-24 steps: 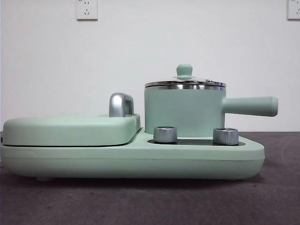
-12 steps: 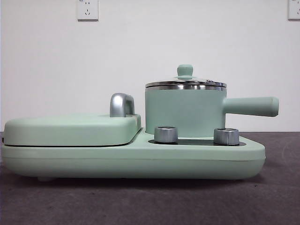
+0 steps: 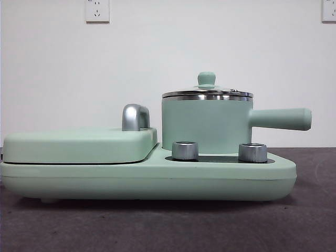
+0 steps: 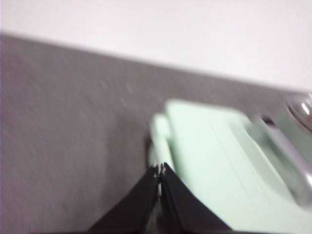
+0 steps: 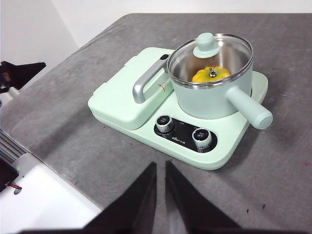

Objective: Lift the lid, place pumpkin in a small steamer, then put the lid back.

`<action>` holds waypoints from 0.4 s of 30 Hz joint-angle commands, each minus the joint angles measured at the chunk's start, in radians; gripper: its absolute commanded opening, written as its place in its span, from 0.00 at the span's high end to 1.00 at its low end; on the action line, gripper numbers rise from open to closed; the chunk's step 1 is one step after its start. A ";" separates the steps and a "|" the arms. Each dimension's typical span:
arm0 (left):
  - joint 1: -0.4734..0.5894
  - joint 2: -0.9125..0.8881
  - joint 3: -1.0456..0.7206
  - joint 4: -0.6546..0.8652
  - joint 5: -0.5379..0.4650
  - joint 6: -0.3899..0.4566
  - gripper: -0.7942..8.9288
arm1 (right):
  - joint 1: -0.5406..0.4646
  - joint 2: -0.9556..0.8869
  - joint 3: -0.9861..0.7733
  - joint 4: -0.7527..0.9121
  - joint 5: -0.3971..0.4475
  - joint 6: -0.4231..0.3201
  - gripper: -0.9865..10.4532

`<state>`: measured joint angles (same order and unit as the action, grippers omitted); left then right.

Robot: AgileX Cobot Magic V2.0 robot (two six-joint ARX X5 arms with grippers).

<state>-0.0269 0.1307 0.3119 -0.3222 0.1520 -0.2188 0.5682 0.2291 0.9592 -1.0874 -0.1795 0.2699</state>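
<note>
Already the pumpkin (image 5: 210,74) sits inside the small steamer (image 3: 206,123) mid-counter, lid (image 5: 210,54) seated. Left end effector (image 4: 159,171) and right end effector (image 5: 161,168) clenched, empty; retreat clear of handle.

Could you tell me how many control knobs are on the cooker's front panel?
2: the left knob and the right knob, both on the black panel below the small steamer. None appear hidden.

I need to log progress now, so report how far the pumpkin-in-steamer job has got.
It looks finished. The pumpkin shows through the glass inside the small steamer, and the lid sits back on its rim. Nothing is in hand: the left gripper and right gripper are both shut, empty and away from the pot. No step appears left.
</note>
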 commanded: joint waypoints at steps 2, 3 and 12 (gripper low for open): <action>0.037 -0.042 -0.101 0.111 -0.002 0.075 0.91 | 0.005 0.002 0.009 0.011 0.003 0.003 0.89; 0.044 -0.052 -0.123 0.118 -0.003 0.108 0.91 | 0.005 0.002 0.009 0.011 0.003 0.003 0.89; 0.060 -0.114 -0.217 0.109 -0.087 0.178 0.91 | 0.005 0.002 0.009 0.011 0.003 0.003 0.89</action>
<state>0.0307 0.0208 0.1020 -0.2211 0.0734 -0.0624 0.5682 0.2291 0.9592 -1.0874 -0.1795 0.2699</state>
